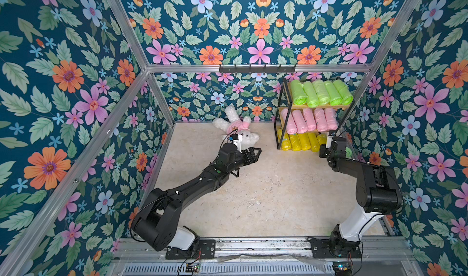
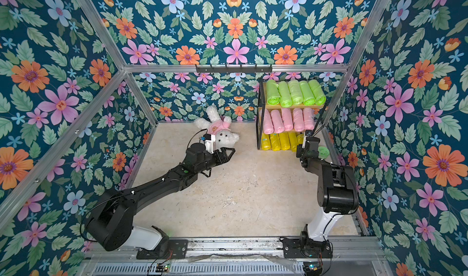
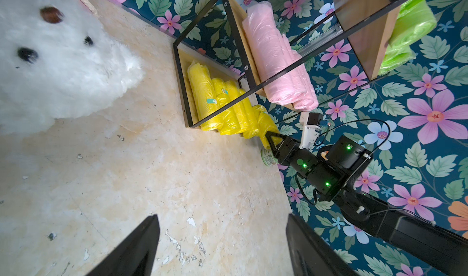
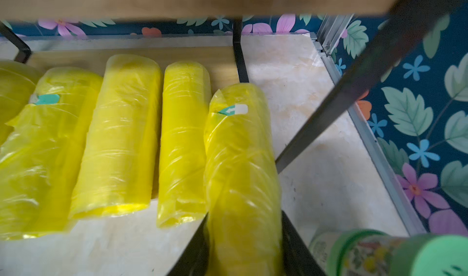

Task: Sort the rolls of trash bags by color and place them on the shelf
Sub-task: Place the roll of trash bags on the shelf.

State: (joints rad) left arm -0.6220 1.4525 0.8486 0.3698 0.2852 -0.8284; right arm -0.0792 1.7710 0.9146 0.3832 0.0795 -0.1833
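While the left fingers (image 3: 136,249) hang spread above the tabletop (image 1: 266,198) near the bunny (image 1: 240,133), the right fingers (image 4: 296,252) pinch a yellow roll (image 4: 240,160), its teal-and-white arrow sticker (image 4: 234,110) wordless, at the right end of the shelf's (image 1: 319,107) bottom tier beside four others.

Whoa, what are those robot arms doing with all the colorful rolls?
They are sorting rolls of trash bags by color onto the shelf. The green rolls fill the top tier and the pink rolls fill the middle one. The right gripper is shut on a yellow roll, holding it beside the other yellow rolls at the bottom tier. The left gripper is open and empty, hovering over the table near a white plush bunny.
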